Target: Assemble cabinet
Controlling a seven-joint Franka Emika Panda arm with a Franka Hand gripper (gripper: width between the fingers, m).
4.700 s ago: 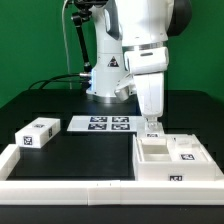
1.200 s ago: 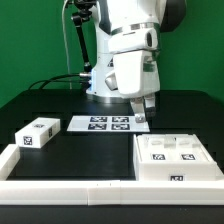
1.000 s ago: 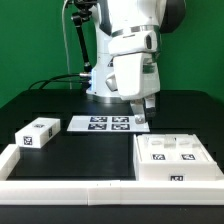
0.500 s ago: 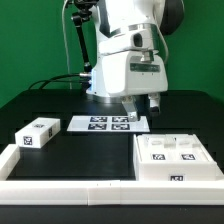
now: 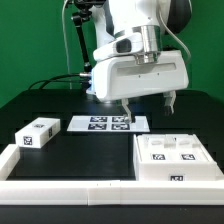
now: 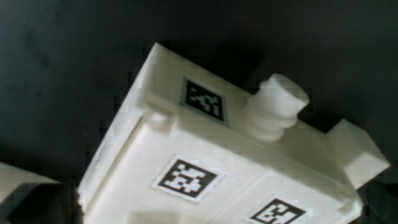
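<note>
Cabinet body (image 5: 150, 170): white plastic, smooth, mostly matt with a slight sheen. Loose block (image 5: 36, 133): same plastic. Tags (image 6: 189, 176): flat black-and-white print, matt. Counter (image 5: 90, 152): black, matt, no glare. Marker board (image 5: 108, 124): thin flat white sheet. Arm shell (image 5: 140, 75): glossy white plastic

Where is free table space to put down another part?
The black tabletop is bare between the small white block, the marker board, the cabinet body and the front rail. The exterior view's right is crowded.
</note>
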